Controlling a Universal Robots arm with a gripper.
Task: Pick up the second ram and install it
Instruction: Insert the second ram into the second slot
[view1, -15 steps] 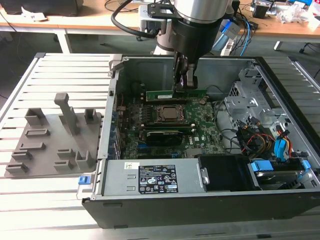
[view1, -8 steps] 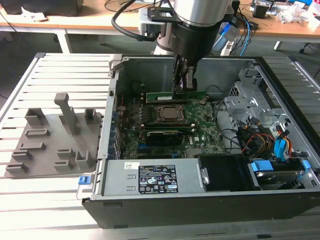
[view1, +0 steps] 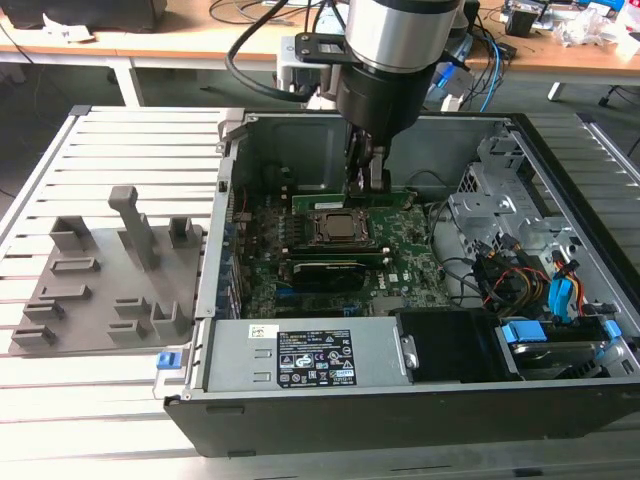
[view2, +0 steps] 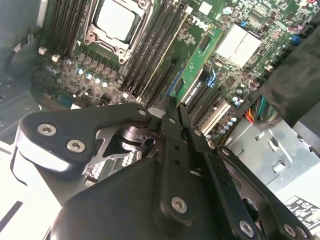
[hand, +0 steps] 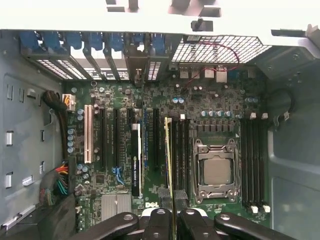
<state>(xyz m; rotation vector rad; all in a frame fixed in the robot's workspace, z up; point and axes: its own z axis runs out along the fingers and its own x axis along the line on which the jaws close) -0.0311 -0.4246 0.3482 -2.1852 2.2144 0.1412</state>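
Note:
My gripper (view1: 366, 180) hangs inside the open computer case and is shut on the second ram (view1: 355, 197), a long thin green stick held level above the motherboard. In the exterior view the stick appears just beyond the processor socket (view1: 343, 228). In the first wrist view the ram (hand: 168, 155) is seen edge-on, running out from my gripper (hand: 172, 217) over the dark memory slots beside the socket (hand: 216, 170). In the second wrist view its green board (view2: 197, 62) slants away from my gripper (view2: 172, 112). Whether its lower edge touches a slot cannot be told.
A black card (view1: 320, 272) stands in a slot on the near side of the socket. A grey plastic tray (view1: 100, 290) with upright blocks lies at the exterior view's left. The power supply (view1: 300, 355), drive cage (view1: 500, 180) and cable bundle (view1: 520, 275) crowd the case.

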